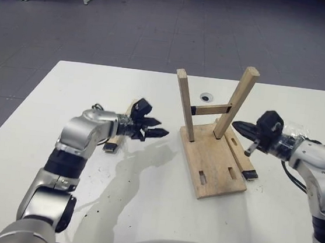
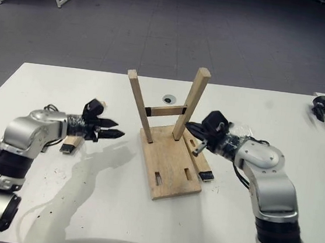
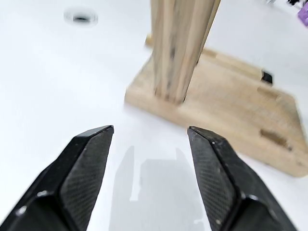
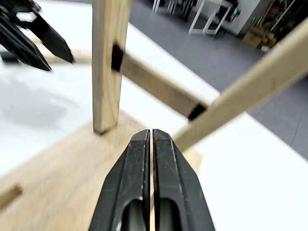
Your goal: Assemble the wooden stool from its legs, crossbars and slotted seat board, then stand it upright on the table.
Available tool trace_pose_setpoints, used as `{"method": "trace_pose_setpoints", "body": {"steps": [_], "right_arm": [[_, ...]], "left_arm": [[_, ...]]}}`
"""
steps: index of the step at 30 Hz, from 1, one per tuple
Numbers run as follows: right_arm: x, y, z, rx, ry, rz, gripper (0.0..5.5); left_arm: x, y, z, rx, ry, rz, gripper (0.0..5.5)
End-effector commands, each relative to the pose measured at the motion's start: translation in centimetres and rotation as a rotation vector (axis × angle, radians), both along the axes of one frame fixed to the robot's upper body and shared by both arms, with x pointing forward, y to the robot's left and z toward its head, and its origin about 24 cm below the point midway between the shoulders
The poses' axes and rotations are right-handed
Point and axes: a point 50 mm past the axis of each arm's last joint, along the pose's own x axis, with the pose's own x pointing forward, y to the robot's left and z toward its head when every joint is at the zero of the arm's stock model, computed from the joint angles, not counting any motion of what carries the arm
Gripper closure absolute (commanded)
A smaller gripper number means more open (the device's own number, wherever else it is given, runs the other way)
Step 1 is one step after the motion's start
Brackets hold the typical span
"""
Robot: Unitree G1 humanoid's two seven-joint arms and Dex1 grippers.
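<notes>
Standing: two legs (image 1: 186, 103), one crossbar (image 1: 212, 109) in the seat board (image 1: 210, 188), inverted on the counter (image 1: 55, 86).
Remaining: we count two empty slots (image 1: 202, 177) (one loose leg (image 1: 242, 157) beside).
Left end effector (image 3: 150, 130): apart.
Right end effector (image 4: 151, 132): together.

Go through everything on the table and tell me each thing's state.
seat board: lying flat, two slots empty
legs: two standing in board
crossbar: joins the legs
loose piece by board: lying unfitted
loose piece by left arm: lying unfitted
left gripper: jaws open, empty
right gripper: jaws shut, empty
</notes>
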Motion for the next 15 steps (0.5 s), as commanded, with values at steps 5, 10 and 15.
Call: {"method": "trace_pose_setpoints", "body": {"steps": [5, 10, 15], "right_arm": [[-3.1, -2.8, -5.9, -0.256, 0.24, 0.077, 5.4], [-3.7, -2.1, -7.2, -0.281, 0.286, 0.15, 5.4], [-3.1, 0.1, -7.9, -0.239, 0.276, 0.201, 5.4]], "left_arm": [[-1.3, 2.0, 2.1, 0.034, -0.235, 0.304, 2.65], [2.6, 2.4, 10.6, -0.124, -0.547, 0.451, 2.65], [7.6, -1.6, 18.5, -0.298, -0.701, 0.413, 2.65]]}}
